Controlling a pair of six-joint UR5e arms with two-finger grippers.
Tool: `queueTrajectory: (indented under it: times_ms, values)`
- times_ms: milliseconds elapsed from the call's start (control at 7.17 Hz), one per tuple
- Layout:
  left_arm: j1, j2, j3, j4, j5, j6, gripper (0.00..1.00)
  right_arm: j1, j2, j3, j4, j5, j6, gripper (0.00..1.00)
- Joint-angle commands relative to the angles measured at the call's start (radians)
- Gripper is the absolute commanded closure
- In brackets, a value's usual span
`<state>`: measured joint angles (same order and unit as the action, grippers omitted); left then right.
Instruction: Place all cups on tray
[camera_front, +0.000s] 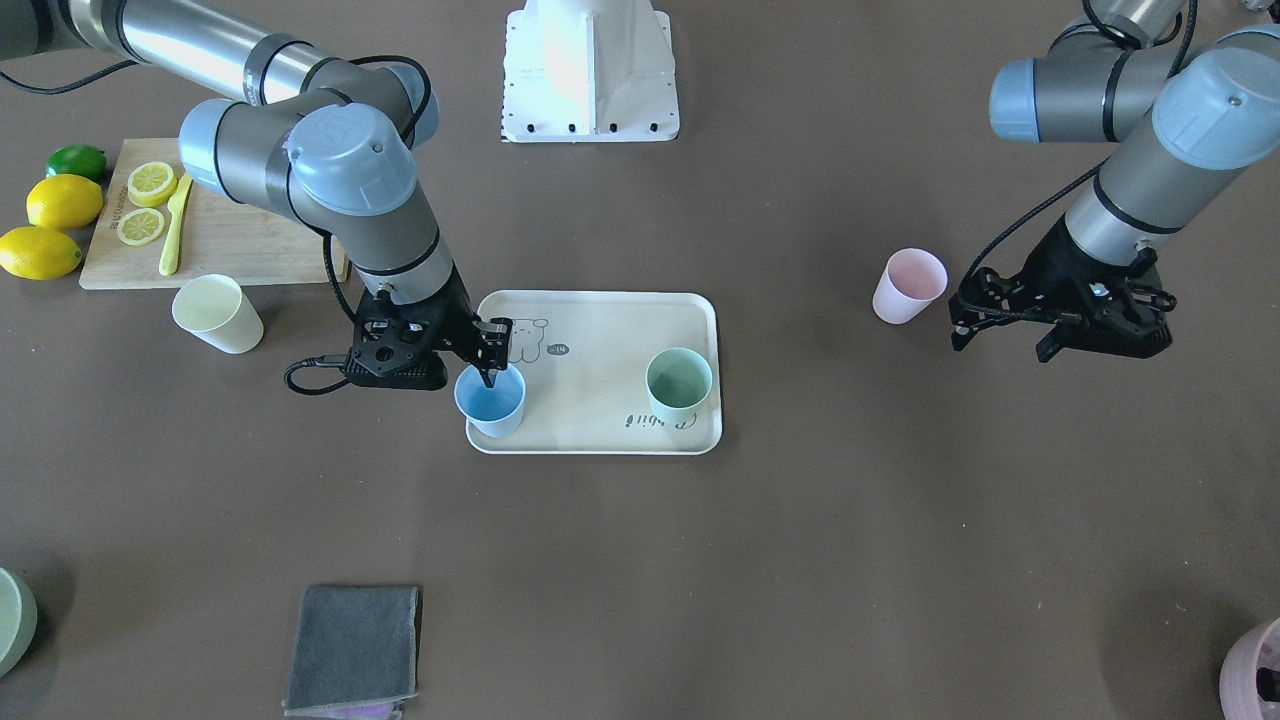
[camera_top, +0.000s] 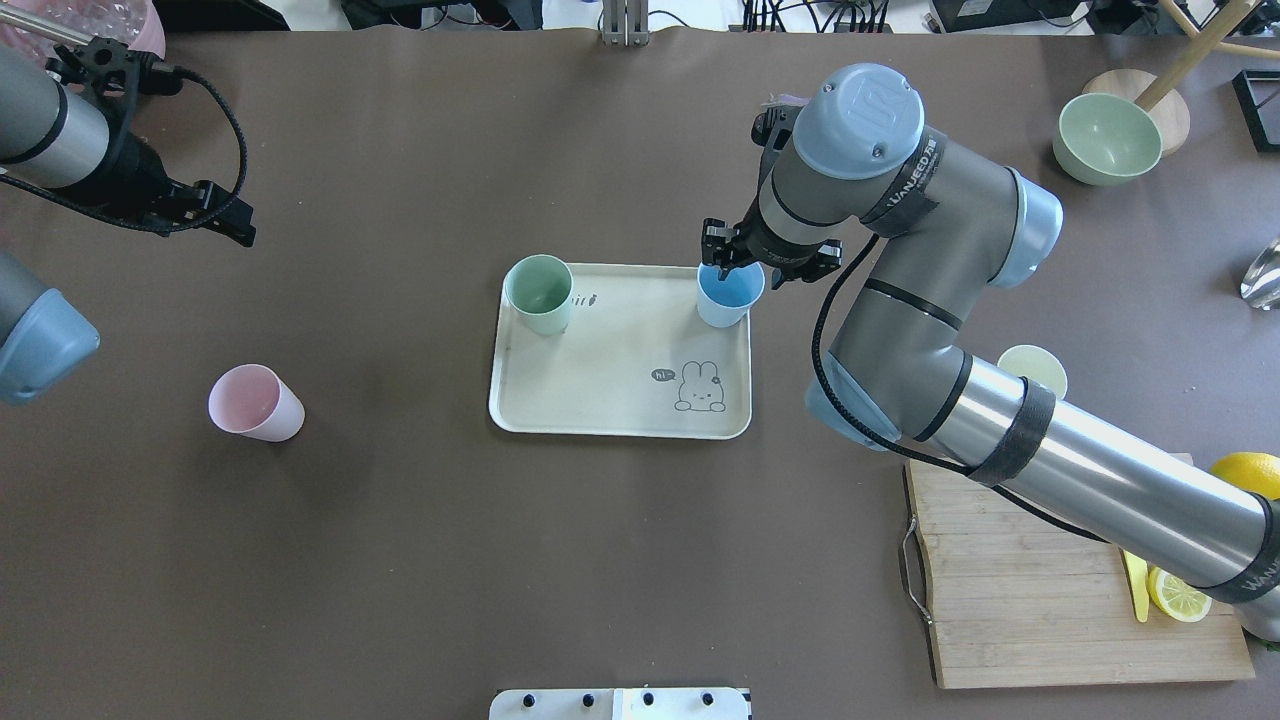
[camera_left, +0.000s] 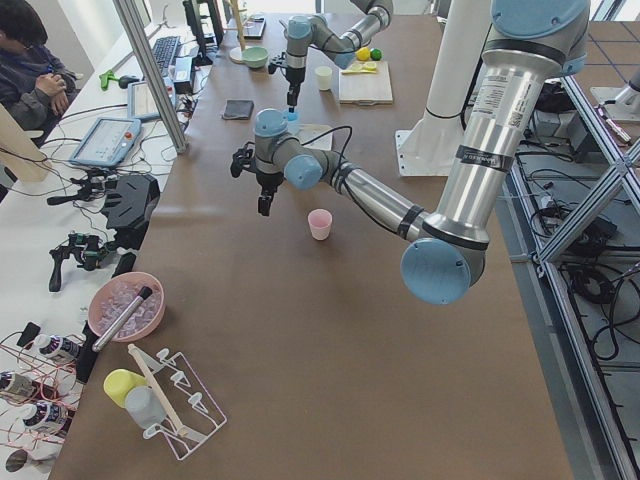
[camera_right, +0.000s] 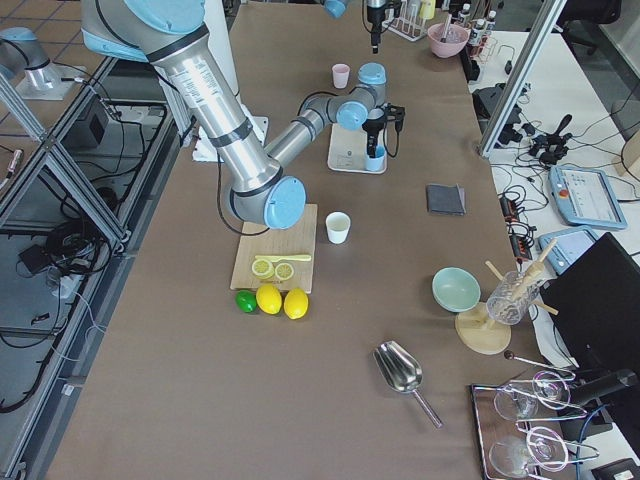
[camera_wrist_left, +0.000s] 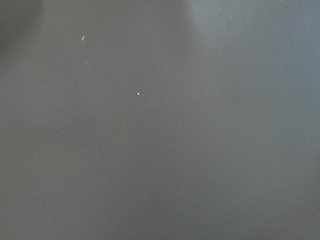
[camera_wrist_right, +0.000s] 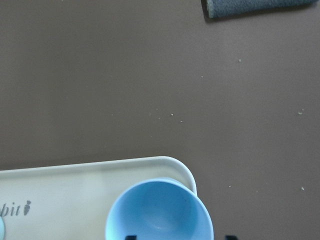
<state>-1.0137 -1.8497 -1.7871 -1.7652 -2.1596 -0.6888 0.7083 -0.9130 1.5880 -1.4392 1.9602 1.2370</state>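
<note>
Brown tabletop (camera_front: 640, 560): blue cup (camera_front: 490, 402) and green cup (camera_front: 679, 384) stand on tray (camera_front: 590, 345); pink cup (camera_front: 909, 286) and yellow cup (camera_front: 217, 313) sit off it. Right gripper (camera_front: 488, 372) straddles blue cup's rim, apparently spread; left gripper is wide open. Cups look light, stiff and tippy, so pinch the rim wall.
</note>
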Motion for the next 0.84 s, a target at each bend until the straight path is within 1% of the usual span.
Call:
queueTrajectory:
  times_ms: [0,140,279,419,558,698]
  values:
    - [0.003,0.064,-0.006,-0.048,0.001,-0.012,0.01,0.049,-0.001,0.023,-0.003,0.02,-0.005,0.0]
    - [0.013,0.129,-0.008,-0.125,0.001,-0.02,0.01,0.087,-0.006,0.027,-0.004,0.057,-0.028,0.0]
    - [0.026,0.197,-0.009,-0.225,0.001,-0.094,0.01,0.124,-0.013,0.029,-0.035,0.078,-0.103,0.0]
    - [0.079,0.237,-0.011,-0.308,0.001,-0.18,0.01,0.172,-0.023,0.046,-0.084,0.106,-0.184,0.0]
    - [0.128,0.241,-0.015,-0.33,0.003,-0.233,0.02,0.219,-0.064,0.088,-0.116,0.135,-0.268,0.0]
    - [0.168,0.254,-0.034,-0.345,0.004,-0.279,0.01,0.277,-0.116,0.114,-0.118,0.182,-0.366,0.0]
